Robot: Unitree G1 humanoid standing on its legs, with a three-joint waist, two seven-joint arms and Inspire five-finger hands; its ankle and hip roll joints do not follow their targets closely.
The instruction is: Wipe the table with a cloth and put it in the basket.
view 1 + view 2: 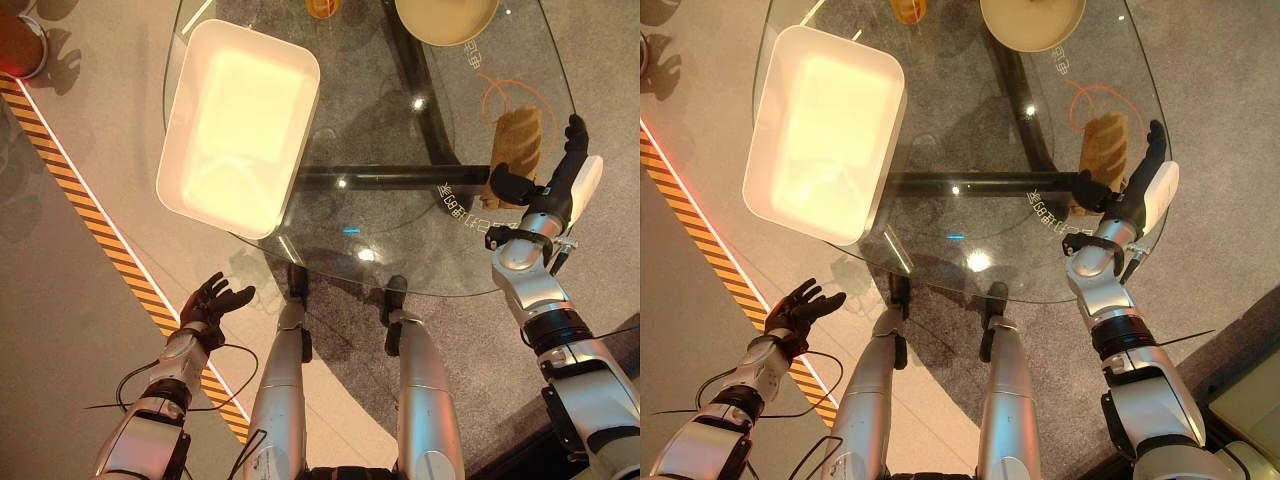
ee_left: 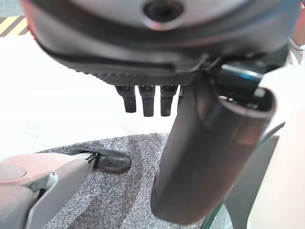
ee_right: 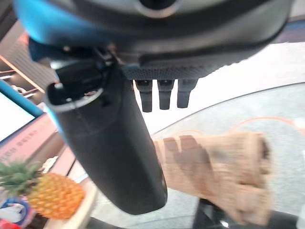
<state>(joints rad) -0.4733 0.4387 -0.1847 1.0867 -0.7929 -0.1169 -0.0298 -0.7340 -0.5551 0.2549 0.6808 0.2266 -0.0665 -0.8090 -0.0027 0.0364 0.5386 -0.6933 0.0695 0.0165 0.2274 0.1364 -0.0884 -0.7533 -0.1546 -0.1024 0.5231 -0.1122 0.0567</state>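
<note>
cloth [image 1: 517,140]: tan, crumpled on glass desk [image 1: 380,215] by right hand [image 1: 548,185] | right hand: fingers spread, not gripping | left hand [image 1: 212,300]: relaxed, off desk | handling: likely soft, light; pinch a raised fold | basket [image 1: 180,160]: white, well apart

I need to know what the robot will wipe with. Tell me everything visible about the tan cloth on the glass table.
The tan cloth is a folded, soft-looking fabric bundle lying on the round glass table near its right edge, inside an orange ring marking. The right hand is open beside it, not gripping it.
</note>
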